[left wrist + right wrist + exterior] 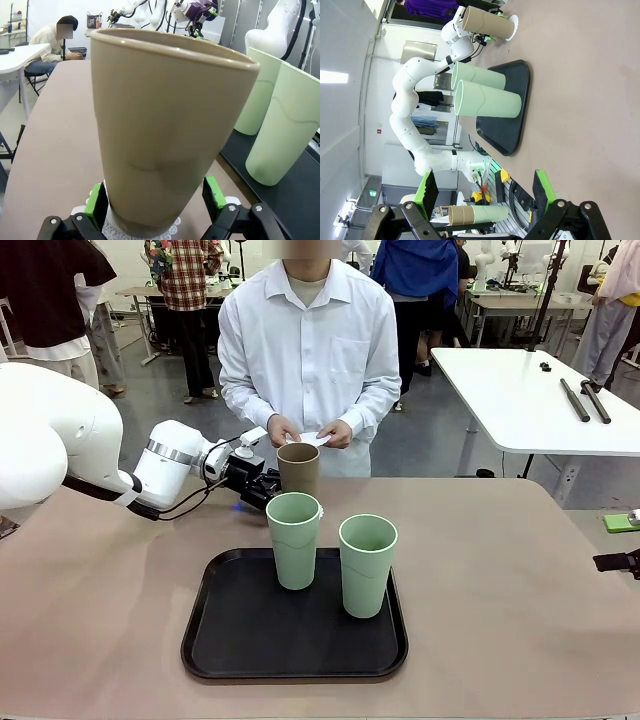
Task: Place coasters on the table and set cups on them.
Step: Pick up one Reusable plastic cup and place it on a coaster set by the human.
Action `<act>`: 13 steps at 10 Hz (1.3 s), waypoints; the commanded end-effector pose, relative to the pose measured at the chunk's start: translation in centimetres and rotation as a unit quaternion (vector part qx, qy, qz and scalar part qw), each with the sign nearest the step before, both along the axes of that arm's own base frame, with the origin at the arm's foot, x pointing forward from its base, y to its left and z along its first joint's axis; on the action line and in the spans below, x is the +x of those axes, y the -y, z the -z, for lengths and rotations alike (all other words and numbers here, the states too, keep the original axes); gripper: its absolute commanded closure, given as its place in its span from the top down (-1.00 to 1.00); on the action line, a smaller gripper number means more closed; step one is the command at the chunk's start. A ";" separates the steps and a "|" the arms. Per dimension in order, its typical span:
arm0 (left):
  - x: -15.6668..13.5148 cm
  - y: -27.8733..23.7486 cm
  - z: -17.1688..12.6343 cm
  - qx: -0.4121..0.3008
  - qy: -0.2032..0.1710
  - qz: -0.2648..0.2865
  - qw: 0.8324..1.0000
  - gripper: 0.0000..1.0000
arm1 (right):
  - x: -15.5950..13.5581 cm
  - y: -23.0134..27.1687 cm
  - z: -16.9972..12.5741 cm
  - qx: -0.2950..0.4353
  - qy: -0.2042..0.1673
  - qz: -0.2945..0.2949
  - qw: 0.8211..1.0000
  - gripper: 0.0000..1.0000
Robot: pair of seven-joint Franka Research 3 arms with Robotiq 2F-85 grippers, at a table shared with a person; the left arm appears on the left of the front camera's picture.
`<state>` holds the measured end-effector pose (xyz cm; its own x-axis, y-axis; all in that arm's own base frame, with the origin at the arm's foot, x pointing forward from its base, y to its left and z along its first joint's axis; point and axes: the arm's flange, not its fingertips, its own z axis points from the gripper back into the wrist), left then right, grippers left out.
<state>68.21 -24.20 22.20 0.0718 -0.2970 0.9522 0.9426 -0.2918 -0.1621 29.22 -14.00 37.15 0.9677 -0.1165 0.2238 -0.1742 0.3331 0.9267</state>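
My left fingers [96,204] stand wide open on either side of the tan cup [165,125], which sits on a coaster [117,230] near the surface's [500,620] far edge, so I judge this cup placed. My right fingers [541,189] are open and empty. Next I need another coaster down, then a mint cup [294,540] lifted off the tray [230,640].

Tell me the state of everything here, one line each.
Tan-brown matte tumbler: upright on lacy white paper coaster.
Two mint green tumblers: upright on black tray.
Left pincer: open, straddling the tan tumbler's base.
Right pincer: open, empty.
Person's hands: holding white paper discs.
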 end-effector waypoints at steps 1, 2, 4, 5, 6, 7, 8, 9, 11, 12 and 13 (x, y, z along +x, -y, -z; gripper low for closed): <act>-0.6 -0.7 -0.9 0.026 0.016 -0.013 0.999 1.00 | 0.2 0.0 0.1 0.006 0.006 0.003 1.000 1.00; -0.6 -0.8 -1.0 0.032 0.021 -0.014 0.999 1.00 | 0.2 0.0 0.1 0.006 0.006 0.003 1.000 1.00; -0.8 -1.2 -1.2 0.044 0.026 -0.016 0.999 1.00 | 0.2 0.0 0.1 0.006 0.006 0.003 1.000 1.00; -0.9 -1.6 -1.4 0.056 0.027 -0.015 0.998 1.00 | 0.2 0.0 0.1 0.006 0.006 0.003 1.000 1.00; -1.2 -2.2 -1.8 0.069 0.029 -0.018 0.997 1.00 | 0.2 0.0 0.1 0.006 0.006 0.003 1.000 1.00; -1.6 -3.2 -2.4 0.084 0.028 -0.021 0.996 1.00 | 0.2 0.0 0.1 0.006 0.006 0.003 1.000 1.00; -2.3 -4.3 -3.1 0.104 0.021 -0.022 0.994 1.00 | 0.2 0.0 0.1 0.006 0.006 0.003 1.000 1.00; -3.5 -5.7 -4.4 0.122 0.015 -0.026 0.992 1.00 | 0.2 0.0 0.1 0.006 0.006 0.003 1.000 1.00; -7.2 -8.5 -10.1 0.170 -0.005 -0.047 0.984 1.00 | 0.2 0.0 0.1 0.006 0.006 0.003 1.000 1.00; -9.5 -8.8 -13.9 0.220 -0.030 -0.071 0.973 1.00 | 0.2 0.0 0.1 0.006 0.006 0.003 1.000 1.00; -10.6 -8.6 -17.3 0.269 -0.041 -0.115 0.955 1.00 | 0.2 0.0 0.1 0.006 0.006 0.003 1.000 1.00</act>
